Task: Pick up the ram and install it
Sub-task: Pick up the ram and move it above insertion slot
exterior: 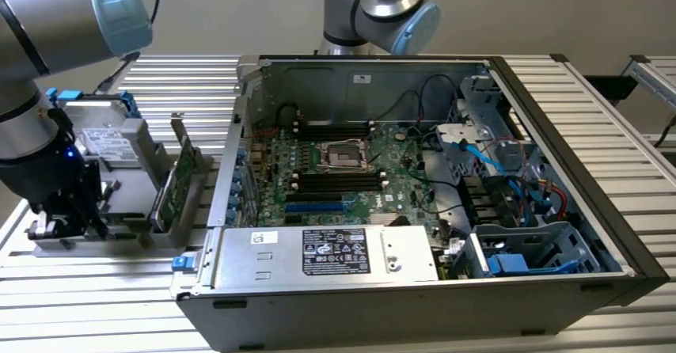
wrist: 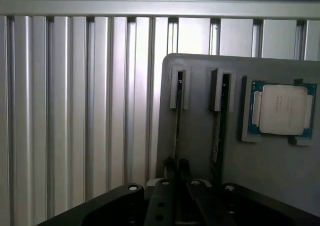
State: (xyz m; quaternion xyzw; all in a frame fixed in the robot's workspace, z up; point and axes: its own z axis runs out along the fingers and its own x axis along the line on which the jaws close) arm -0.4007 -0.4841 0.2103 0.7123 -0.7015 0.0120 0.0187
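- The computer case (exterior: 317,84) sits beside the grey holder (wrist: 200,116).
- The ram (wrist: 178,121) stands on edge in the holder's outer slot — its long axis runs straight away from your pincer.
- Your pincer (wrist: 177,165) looks clamped across the ram's middle.

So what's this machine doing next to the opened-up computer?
A robot arm's gripper is down at a grey parts holder beside the open computer case. It is pinched on the ram, a thin stick standing on edge in one of the holder's slots. The stick is not yet lifted out. A silver processor chip sits in a pocket of the same holder.
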